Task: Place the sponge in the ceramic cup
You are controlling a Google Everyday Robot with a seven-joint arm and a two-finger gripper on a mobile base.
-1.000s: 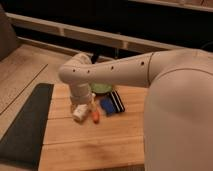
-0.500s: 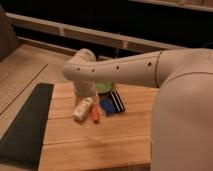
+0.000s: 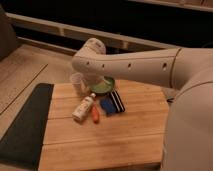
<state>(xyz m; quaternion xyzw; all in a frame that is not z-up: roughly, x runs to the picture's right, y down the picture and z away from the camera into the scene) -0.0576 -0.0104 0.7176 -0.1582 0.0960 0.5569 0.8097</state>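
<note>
On a wooden worktop (image 3: 110,145), the sponge (image 3: 106,105) lies flat outside the ceramic cup (image 3: 77,83). It is hemmed in by an orange stick-like item (image 3: 95,114) on one side and a black striped block (image 3: 118,101) close against the other. The robot's claw (image 3: 95,83) hangs beneath the white arm (image 3: 130,65), between the cup and a green bowl (image 3: 106,86), and is largely masked by the wrist. Its jaws appear to stand wide and have hold of nothing.

The hazards come from crowding. A descent on the sponge could catch the striped block or the orange item with a jaw and drag it along. It could also pinch only a soft corner, so that the sponge slips out on the lift. The cup looks light and narrow, so a carry that arrives off-centre could tip it or leave the sponge perched across the rim. The bowl, just beside the cup, offers a wrong landing place. A white bottle (image 3: 82,108) lies on its side between sponge and cup, where a low pass could set it rolling. A dark mat (image 3: 22,125) lies alongside the board, well apart from the cluster.
</note>
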